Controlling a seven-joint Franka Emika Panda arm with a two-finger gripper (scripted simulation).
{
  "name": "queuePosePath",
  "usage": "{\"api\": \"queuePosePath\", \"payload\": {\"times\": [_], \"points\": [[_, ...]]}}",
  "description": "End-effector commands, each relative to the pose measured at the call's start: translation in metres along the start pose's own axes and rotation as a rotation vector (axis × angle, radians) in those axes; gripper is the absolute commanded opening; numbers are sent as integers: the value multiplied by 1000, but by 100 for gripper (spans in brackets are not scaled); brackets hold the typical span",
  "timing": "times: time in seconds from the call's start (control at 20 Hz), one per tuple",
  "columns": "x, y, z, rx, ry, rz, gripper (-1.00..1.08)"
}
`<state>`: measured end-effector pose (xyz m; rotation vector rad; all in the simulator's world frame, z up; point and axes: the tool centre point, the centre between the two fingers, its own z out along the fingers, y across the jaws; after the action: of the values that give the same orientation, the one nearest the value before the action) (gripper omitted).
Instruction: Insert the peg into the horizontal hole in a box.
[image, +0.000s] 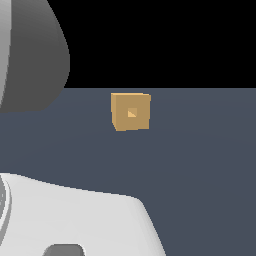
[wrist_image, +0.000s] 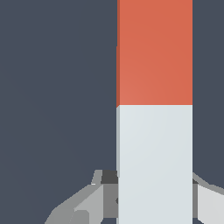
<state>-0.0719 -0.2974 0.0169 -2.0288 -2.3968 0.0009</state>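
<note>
Wrist view: end effector (wrist_image: 154, 197) clamps peg (wrist_image: 154, 109) white end; no readable markings.

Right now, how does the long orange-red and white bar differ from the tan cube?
The long orange-red and white bar has two colours, while the tan cube is one plain yellow-brown. The bar is elongated; the cube is about as wide as tall. The cube has a small square hole in one face; the bar shows none. The end effector flanks the bar; the cube stands alone. Both have flat faces and square edges.
</note>
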Motion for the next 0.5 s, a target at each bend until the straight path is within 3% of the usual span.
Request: {"api": "queuePosePath", "payload": {"times": [0.0,0.45], "points": [[9,5,-2,-1,0,-4,-100],[79,39,-13,-1,0,-19,-100]]}}
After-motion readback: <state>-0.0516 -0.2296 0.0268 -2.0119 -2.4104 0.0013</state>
